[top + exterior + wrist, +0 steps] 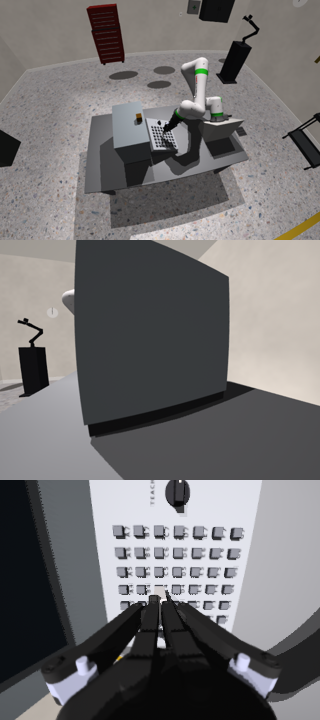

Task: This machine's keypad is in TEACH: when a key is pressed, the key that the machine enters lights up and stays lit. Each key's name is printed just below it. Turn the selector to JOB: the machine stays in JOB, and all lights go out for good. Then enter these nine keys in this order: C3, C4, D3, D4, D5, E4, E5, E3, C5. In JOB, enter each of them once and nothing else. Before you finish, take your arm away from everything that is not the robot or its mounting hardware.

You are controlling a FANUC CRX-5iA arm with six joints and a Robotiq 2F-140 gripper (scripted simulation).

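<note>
The tool [164,132] [159,593] is closed narrow with nothing held, its fingertips pointed down at the keypad [149,126] [102,510], just beside a pale key in the C column. In the wrist view, the selector's [159,122] [177,493] long axis is aligned upright, its white mark uppermost, near "TEACH". The keypad is set on the tabletop [94,155] [206,444], beside a grey box [129,124] [152,330], its long axis run lengthwise along the box's side.

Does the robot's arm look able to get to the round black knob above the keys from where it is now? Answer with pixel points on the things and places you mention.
Probably yes: the knob [159,122] [177,493] sits uncovered just beyond the keys, and nothing appears between it and the closed gripper [163,133] [159,593].
</note>
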